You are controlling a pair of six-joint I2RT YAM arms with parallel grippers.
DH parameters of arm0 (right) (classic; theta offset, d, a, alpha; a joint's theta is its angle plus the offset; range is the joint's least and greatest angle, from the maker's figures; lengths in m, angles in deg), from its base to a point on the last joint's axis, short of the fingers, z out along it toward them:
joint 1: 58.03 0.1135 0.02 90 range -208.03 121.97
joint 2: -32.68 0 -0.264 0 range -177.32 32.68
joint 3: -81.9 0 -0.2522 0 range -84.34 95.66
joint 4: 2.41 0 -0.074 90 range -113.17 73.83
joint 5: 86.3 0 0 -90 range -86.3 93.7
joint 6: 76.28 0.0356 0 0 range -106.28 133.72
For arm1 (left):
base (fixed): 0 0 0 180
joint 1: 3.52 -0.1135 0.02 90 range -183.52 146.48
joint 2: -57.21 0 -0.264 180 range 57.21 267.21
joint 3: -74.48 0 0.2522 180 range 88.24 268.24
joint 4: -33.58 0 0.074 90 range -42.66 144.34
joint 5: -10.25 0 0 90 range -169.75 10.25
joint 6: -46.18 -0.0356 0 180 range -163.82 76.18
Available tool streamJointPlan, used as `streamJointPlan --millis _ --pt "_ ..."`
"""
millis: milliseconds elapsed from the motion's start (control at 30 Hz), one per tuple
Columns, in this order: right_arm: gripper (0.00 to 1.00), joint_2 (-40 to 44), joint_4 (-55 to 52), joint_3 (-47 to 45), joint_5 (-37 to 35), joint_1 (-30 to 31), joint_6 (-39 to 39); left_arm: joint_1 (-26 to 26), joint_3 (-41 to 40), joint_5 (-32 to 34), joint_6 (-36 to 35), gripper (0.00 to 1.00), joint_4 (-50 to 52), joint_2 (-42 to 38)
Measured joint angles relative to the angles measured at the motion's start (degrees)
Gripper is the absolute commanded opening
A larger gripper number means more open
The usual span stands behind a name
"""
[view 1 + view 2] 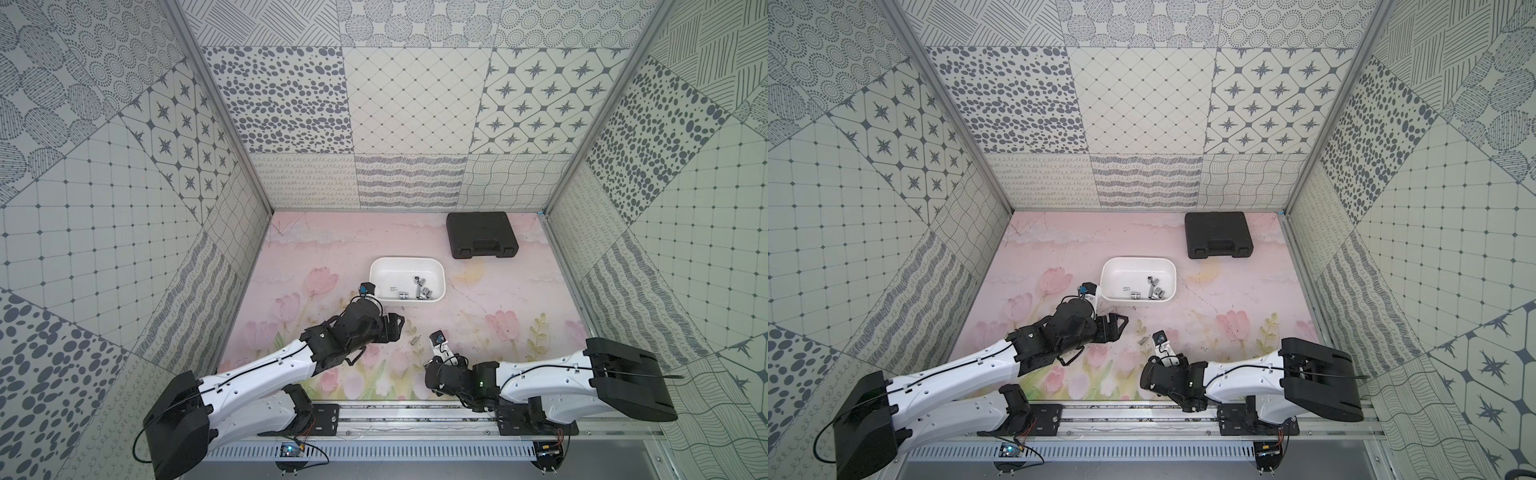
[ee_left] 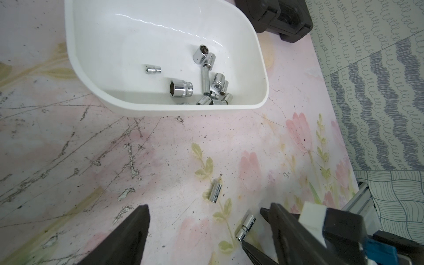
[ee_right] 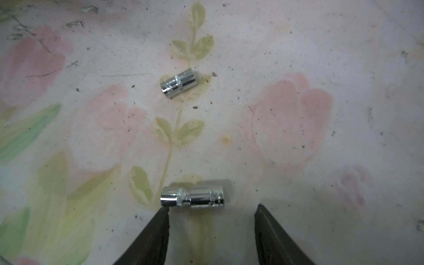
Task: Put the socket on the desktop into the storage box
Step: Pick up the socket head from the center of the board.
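White plastic gives us our landmark: in both top views the storage box stands on the pink worktop with chrome boxed sockets inside. A black case lies beyond the box, well apart. On the robot's side of the box we see the left pincer, and near it the loose sockets as one small glint.

From the left wrist we see the left pincer wide open and empty. The short socket lies between it and the box. The stepped socket lies farther from the box, at the right pincer's dark fingertips.

From the right wrist, the right pincer gapes wide, gripping nothing. The stepped socket lies on its side just past the tips, one tip touching its narrow end. The short socket lies nearer the box, apart.
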Motion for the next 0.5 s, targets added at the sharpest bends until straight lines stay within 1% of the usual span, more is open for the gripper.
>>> streamJointPlan --millis 200,400,500 --pt "0.56 -2.16 0.87 1.18 -0.66 -0.46 -0.55 0.00 0.00 0.00 0.00 0.86 0.00 0.00" --pt "0.55 -3.45 2.05 1.86 -0.83 -1.75 -1.25 0.00 0.00 0.00 0.00 0.86 0.00 0.00" --pt "0.52 -3.78 2.71 1.92 -0.70 -2.49 -2.01 0.00 0.00 0.02 0.00 0.86 0.00 0.00"
